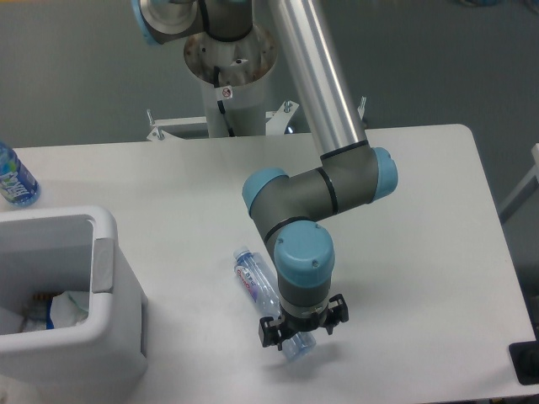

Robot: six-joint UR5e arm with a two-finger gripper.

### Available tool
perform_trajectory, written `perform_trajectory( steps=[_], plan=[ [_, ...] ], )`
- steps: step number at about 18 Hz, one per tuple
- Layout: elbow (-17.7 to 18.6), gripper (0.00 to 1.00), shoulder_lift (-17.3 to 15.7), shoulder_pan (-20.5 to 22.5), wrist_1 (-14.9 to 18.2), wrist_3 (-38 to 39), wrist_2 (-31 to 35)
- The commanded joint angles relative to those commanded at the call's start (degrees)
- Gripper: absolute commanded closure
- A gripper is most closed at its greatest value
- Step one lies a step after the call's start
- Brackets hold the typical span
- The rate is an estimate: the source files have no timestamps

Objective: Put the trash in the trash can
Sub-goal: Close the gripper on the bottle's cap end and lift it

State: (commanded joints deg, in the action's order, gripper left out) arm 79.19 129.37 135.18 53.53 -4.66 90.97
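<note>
One clear bottle (263, 296) lies partly hidden under the claw (301, 332); its grip cannot be told.

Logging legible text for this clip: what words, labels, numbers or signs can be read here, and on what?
None reads clearly.
Clear bottle by the end effector: red and blue label, too blurred.
Blue bottle at the left edge: label print too small.
Robot base: small round red-and-white sticker, a symbol, no readable words.
</note>
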Motion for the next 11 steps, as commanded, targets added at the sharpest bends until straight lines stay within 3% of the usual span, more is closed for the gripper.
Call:
perform_trajectory(
  steps=[5, 7, 11],
  plan=[
    [0.00, 0.00, 0.52, 0.00, 0.00, 0.35, 0.00],
    [-1.40, 0.00, 2.72, -0.62, -0.09, 1.49, 2.18],
    [-1.50, 0.00, 3.43, -0.70, -0.09, 1.41, 3.25]
  ],
)
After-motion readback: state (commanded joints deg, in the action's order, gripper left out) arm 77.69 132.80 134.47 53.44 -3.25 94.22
